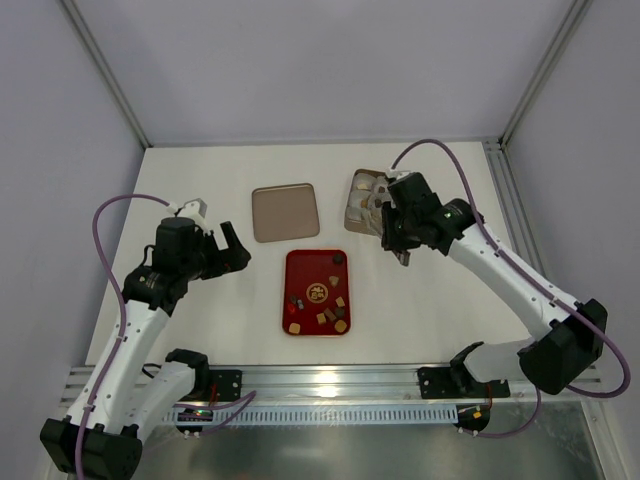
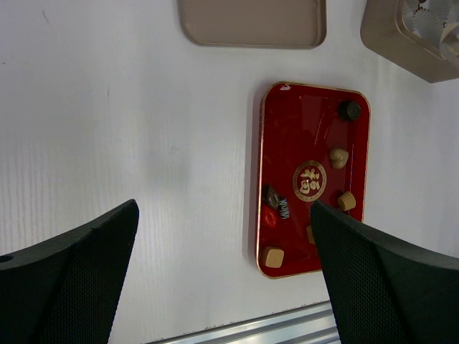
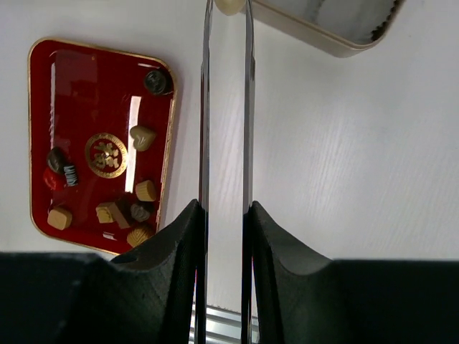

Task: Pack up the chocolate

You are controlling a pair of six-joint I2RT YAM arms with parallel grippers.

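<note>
White counter (image 1: 200, 175) carries a red tray (image 3: 72, 86), where the chocolate (image 3: 143, 136) lies scattered around a gold emblem (image 3: 106, 154) whose writing is unreadable. Right fingers (image 3: 172, 247) clamp tweezers (image 3: 205, 107) pinching one pale piece (image 3: 229, 6) beside the tan box (image 3: 323, 41). Left fingers (image 2: 79, 272) stand wide apart.

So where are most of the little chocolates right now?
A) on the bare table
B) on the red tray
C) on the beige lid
B: the chocolates lie scattered on the red tray, while the beige lid has nothing on it.
</note>
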